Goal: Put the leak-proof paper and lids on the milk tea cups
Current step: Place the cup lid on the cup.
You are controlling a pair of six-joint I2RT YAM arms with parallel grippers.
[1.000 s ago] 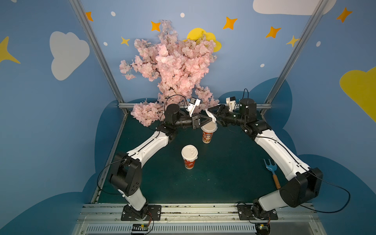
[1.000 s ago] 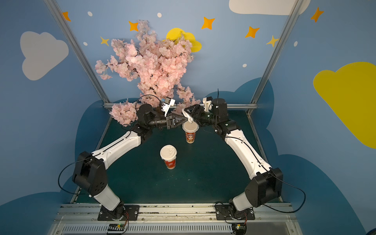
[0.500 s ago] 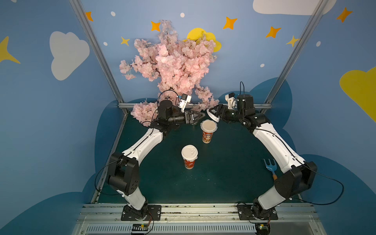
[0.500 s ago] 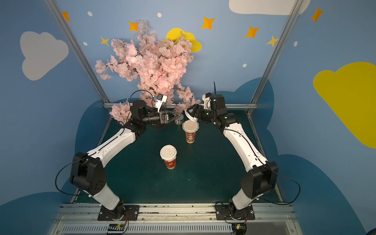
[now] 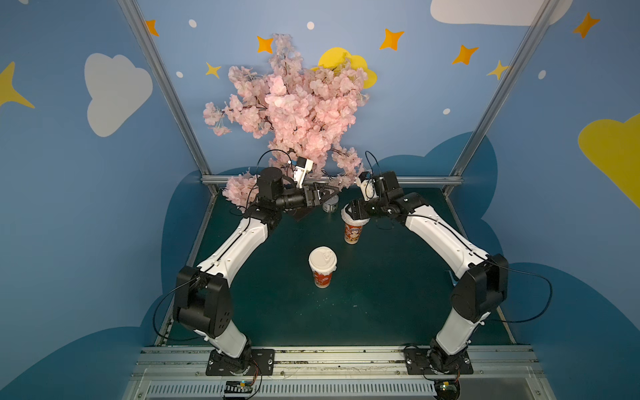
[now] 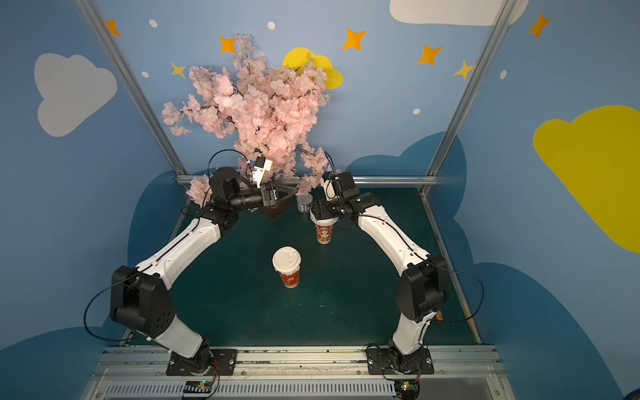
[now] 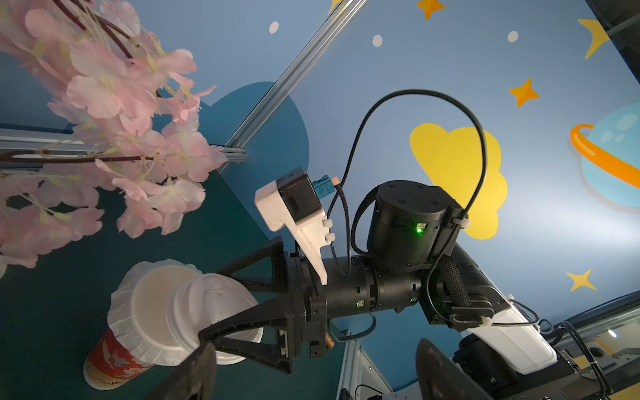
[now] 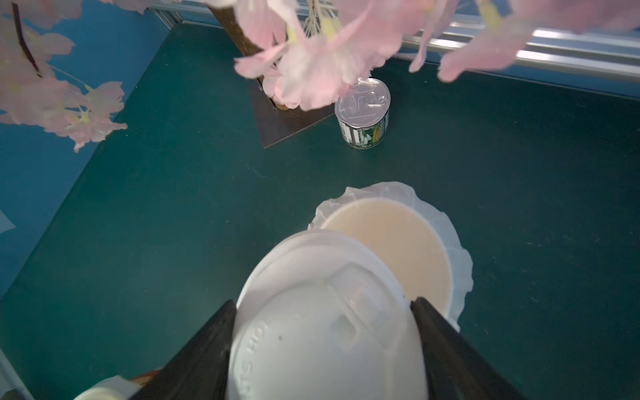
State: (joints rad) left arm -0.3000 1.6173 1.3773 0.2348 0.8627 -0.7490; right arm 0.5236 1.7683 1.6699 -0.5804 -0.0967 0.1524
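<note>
The left hand [image 5: 331, 196] hangs wide and empty near the small can [image 8: 363, 114], well clear of the work. On the green bench [image 5: 381, 294] the near cup [image 5: 322, 277] already wears a lid, and I cannot tell whether any paper lies beneath it. On the far cup [image 5: 353, 232] the leak-proof paper [image 8: 457, 249] is draped over the mouth, its pleated edge hanging round the rim. The right hand [image 8: 323, 304] grips a white domed lid [image 8: 322, 332] across its width, tilted at that rim. To do this well, I judge, level the lid, centre it and press straight down, so the sheet is not dragged sideways. Raised letters on the lid seem to include "HOT". The can's label and the cups' print are not legible.
</note>
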